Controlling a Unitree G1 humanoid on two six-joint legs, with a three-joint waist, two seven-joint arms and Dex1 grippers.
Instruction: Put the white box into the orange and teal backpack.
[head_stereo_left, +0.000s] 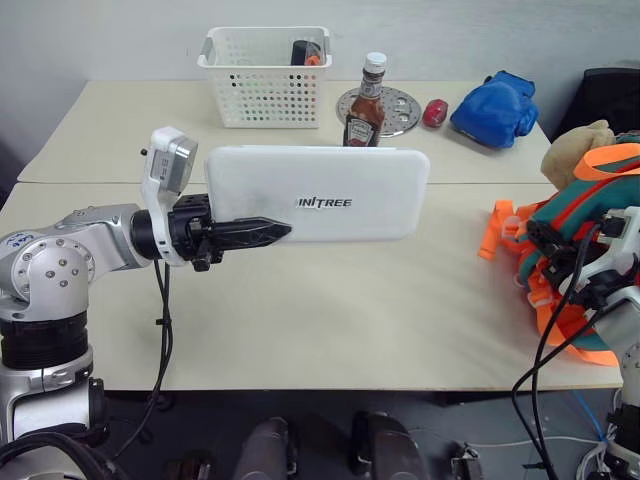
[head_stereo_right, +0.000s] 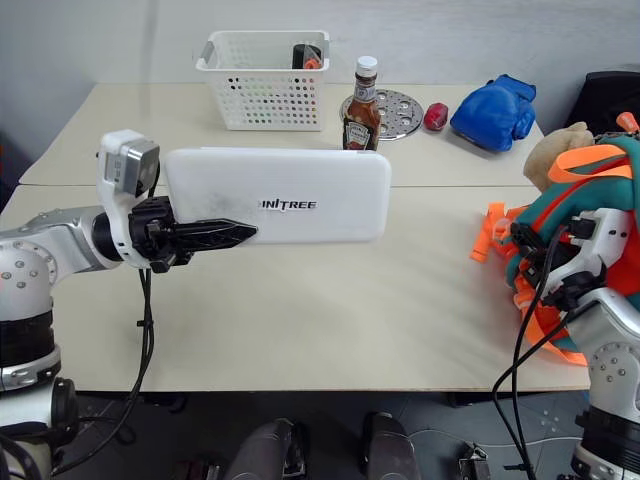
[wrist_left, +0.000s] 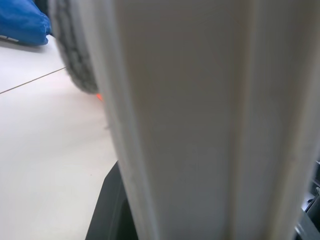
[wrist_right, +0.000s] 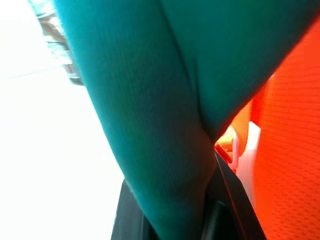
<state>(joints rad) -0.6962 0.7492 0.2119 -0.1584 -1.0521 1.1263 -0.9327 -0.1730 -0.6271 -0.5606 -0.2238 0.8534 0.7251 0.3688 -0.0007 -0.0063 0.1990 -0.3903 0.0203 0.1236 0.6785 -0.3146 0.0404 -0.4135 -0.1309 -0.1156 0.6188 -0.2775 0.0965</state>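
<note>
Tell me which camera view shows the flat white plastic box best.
The left eye view: the whole flat white plastic box shows, lettering included, held off the table by the left end effector. The right eye view shows the same. The left wrist view gives just a close-up of its edge.

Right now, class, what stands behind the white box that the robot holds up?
Behind the white box stands a ketchup bottle; its cap, neck and label top show above the box, its base is covered. Further back lie a perforated metal disc and a white basket.
</note>
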